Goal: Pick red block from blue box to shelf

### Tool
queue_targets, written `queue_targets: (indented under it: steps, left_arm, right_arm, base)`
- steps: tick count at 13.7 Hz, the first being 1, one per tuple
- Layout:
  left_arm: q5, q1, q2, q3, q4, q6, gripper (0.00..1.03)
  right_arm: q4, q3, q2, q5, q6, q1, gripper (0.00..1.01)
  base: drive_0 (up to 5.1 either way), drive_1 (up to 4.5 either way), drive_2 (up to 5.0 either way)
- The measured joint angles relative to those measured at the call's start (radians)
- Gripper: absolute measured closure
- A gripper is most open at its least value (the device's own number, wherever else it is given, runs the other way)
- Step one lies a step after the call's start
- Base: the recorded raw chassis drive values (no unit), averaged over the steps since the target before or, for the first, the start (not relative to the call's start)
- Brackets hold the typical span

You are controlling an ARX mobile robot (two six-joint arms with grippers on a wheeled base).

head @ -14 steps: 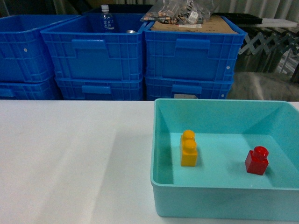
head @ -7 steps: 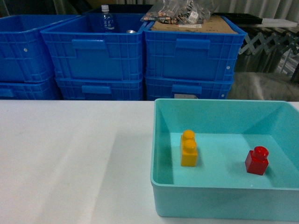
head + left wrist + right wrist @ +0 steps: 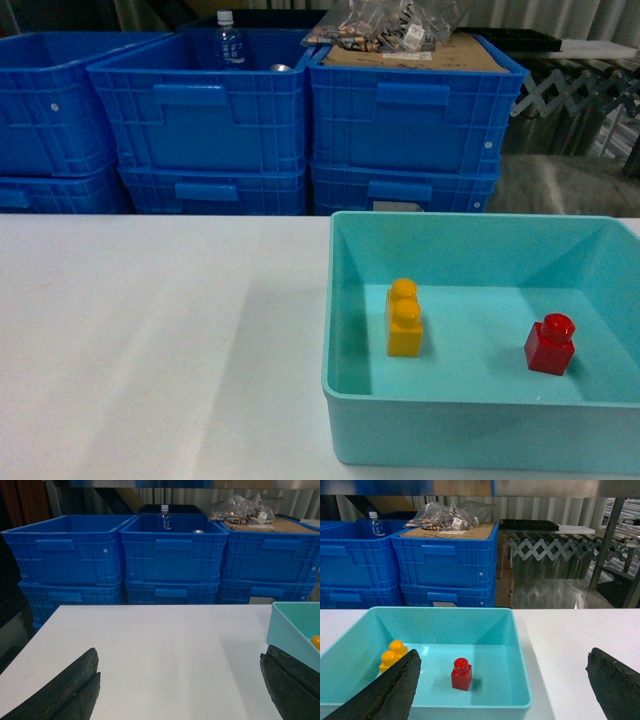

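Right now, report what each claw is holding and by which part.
Nothing is held. Both claws are open and empty: left claw over bare table, right claw apart from the red block in the blue box.

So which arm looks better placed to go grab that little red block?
Probably the right. Its open gripper looks straight at the red block in the tray, which sits on the right side of the table. The left gripper faces bare tabletop, catching just the tray's edge.

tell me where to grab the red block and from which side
Grip the red block by two opposite flat side faces, below its stud, coming straight down from above. It stands upright on the blue box floor, clear of the walls and the yellow brick.
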Motion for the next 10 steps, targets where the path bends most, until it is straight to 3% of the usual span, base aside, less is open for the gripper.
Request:
queue_targets:
  steps: [7, 9, 10]
  left_arm:
    - [0.0, 0.0, 0.0, 0.0, 0.0, 0.0, 0.05]
    - [0.001, 0.0, 0.0, 0.0, 0.001, 0.0, 0.05]
    - [0.0, 0.0, 0.0, 0.0, -0.001, 0.0, 0.05]
  right_arm:
    - [0.0, 0.0, 0.0, 0.0, 0.0, 0.0, 0.03]
    - [-0.116, 0.057, 0.155, -0.19, -0.073, -0.06, 0.03]
    - [-0.09, 0.087, 0.271, -0.227, -0.092, -0.026, 0.03]
  base:
    - [0.0, 0.0, 0.0]
    - [0.0, 0.0, 0.0]
    - [0.0, 0.0, 0.0]
